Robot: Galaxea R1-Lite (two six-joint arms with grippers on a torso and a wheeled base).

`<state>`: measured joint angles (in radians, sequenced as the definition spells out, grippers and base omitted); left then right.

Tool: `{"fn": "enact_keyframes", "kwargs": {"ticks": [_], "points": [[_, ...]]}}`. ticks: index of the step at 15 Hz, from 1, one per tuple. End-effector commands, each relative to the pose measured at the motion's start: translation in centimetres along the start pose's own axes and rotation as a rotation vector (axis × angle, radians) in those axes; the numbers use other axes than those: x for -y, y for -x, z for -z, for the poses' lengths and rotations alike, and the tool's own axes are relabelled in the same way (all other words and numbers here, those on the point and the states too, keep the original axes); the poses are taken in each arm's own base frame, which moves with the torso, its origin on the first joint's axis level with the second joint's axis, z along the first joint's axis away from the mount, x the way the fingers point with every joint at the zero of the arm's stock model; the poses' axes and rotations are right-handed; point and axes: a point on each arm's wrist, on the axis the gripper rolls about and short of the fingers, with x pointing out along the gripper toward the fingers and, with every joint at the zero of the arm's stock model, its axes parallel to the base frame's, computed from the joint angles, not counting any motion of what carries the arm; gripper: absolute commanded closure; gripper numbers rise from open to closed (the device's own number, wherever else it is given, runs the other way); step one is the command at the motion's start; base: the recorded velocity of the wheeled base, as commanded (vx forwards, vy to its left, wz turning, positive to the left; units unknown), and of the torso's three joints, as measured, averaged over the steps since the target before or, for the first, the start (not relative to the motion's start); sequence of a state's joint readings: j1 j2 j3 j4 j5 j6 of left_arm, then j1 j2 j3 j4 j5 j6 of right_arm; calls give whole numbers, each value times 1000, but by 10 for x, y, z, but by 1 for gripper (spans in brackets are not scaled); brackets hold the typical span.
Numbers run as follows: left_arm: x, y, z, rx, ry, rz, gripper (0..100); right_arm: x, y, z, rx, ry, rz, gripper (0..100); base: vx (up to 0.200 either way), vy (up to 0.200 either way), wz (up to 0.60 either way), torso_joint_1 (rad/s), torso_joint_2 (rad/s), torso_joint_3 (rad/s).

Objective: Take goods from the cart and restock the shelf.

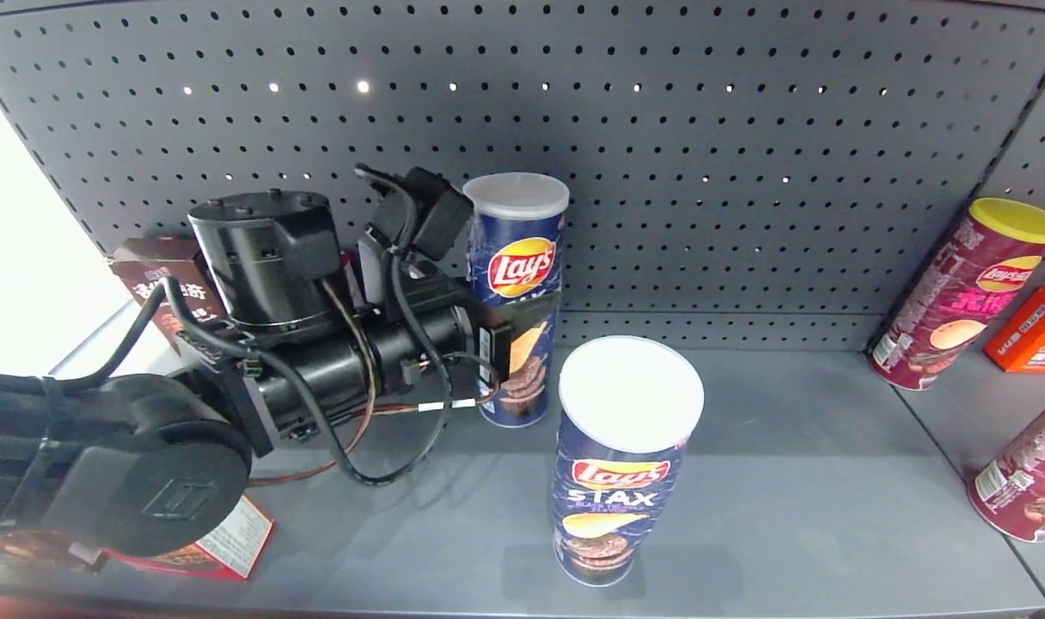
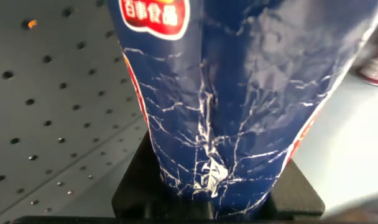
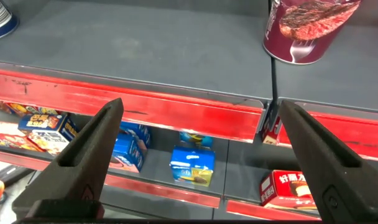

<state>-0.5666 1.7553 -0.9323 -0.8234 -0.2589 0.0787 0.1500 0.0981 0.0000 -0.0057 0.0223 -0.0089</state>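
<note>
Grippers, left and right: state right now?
Left gripper: closed on the rear blue chip can.
Right gripper: open, holding nothing.

I see two tall blue chip cans, one standing on the grey shelf (image 1: pixel 815 481), the other held upright. The rear can (image 1: pixel 516 258) has a clear plastic lid and is just in front of the pegboard back wall. My left gripper (image 1: pixel 529 325) clamps it around the middle, and up close its blue wrap is crazed with white creases. The front can (image 1: pixel 621 464), white-lidded, stands near it but apart, toward the shelf's front edge.
</note>
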Motion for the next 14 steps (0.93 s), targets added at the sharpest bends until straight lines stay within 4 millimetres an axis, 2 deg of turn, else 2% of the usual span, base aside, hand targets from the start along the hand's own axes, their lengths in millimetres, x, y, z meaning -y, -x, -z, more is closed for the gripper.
{"fn": "enact_keyframes", "kwargs": {"ticks": [1, 9, 14], "points": [[-9, -12, 15, -31, 7, -16, 100, 0, 0, 0, -3, 0, -1, 0, 0, 0, 0, 0, 0, 0], [-23, -44, 31, 44, -11, -39, 100, 0, 0, 0, -3, 0, -1, 0, 0, 0, 0, 0, 0, 0], [-24, -51, 34, 65, -17, -36, 100, 0, 0, 0, -3, 0, -1, 0, 0, 0, 0, 0, 0, 0]]}}
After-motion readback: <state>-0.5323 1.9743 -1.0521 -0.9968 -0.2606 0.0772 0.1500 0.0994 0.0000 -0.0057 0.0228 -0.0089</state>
